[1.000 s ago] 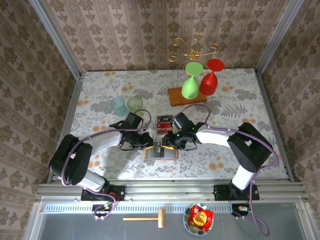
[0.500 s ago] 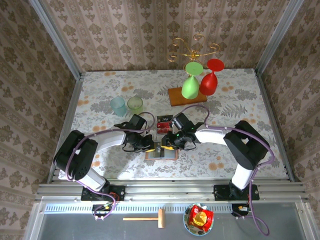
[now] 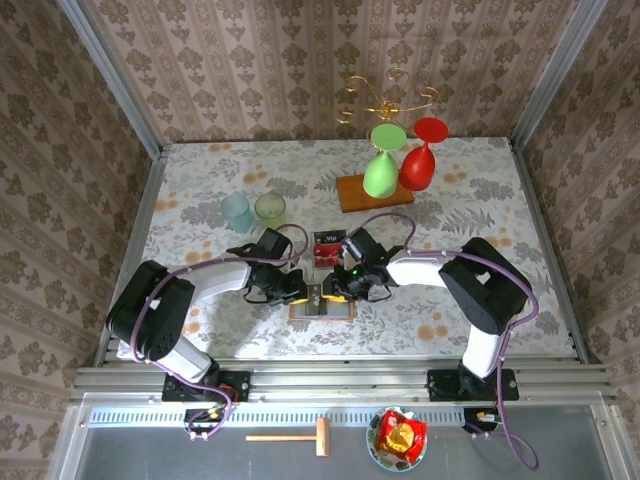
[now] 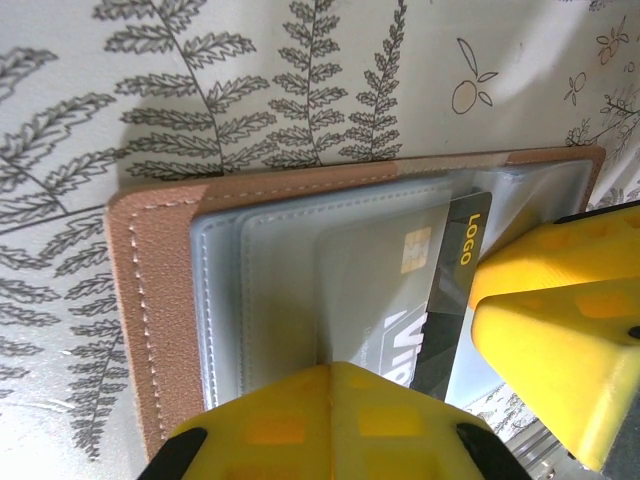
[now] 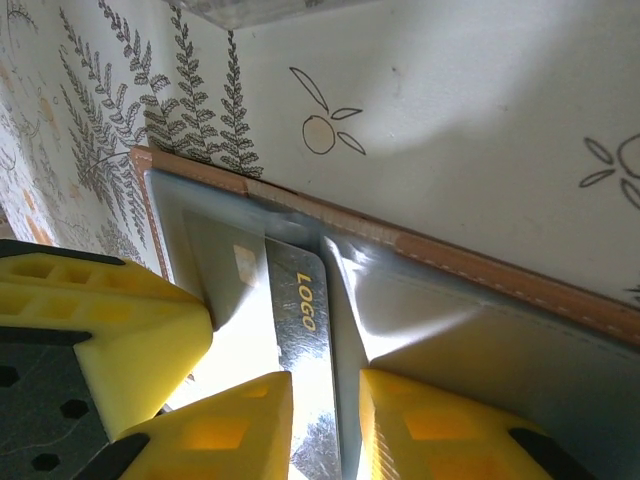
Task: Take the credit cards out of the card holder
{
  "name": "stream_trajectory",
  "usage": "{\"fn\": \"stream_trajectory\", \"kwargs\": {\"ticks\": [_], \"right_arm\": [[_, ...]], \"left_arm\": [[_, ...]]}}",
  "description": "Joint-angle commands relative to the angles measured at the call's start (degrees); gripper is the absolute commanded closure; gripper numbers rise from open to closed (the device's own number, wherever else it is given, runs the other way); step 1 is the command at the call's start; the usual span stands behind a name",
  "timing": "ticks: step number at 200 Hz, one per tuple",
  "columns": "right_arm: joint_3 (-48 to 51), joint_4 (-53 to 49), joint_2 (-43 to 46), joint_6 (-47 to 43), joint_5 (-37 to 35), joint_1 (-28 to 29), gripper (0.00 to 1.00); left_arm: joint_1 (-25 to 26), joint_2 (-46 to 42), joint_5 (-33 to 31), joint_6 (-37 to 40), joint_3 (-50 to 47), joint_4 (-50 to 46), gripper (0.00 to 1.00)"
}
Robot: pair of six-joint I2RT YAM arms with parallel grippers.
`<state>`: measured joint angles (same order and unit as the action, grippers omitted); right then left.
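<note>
Left fingers (image 4: 330, 420) clenched, pinning the holder (image 4: 130, 300) beneath them; right fingers (image 5: 400, 430) straddle the card (image 5: 300, 300) poking out between them, grip we cannot tell; we'd pull straight along the pocket, slow and level

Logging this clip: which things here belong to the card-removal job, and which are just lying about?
Job: card holder, dark card in its pocket, red cards on the table, left gripper, right gripper.

Lying about: green goblet, red goblet, wooden board, blue cup, green cup, gold stand, mallet.
</note>
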<state>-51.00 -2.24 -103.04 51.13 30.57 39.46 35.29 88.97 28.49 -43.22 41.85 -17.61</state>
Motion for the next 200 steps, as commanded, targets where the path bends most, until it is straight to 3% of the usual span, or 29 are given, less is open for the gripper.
{"fn": "stream_trajectory", "kwargs": {"ticks": [1, 81, 200], "right_arm": [[0.9, 1.2, -1.1, 0.1, 1.8, -0.2, 0.77], [2.1, 7.1, -1.4, 3.5, 5.8, -0.2, 0.80], [1.8, 0.2, -1.1, 3.7, 4.7, 0.1, 0.78]], "left_arm": [[-0.4, 0.3, -1.8, 0.8, -0.7, -1.5, 0.93], [-0.4, 0.9, -1.6, 0.1, -1.9, 0.3, 0.94], [-0.7, 0.2, -1.2, -2.4, -4.6, 4.2, 0.94]]}}
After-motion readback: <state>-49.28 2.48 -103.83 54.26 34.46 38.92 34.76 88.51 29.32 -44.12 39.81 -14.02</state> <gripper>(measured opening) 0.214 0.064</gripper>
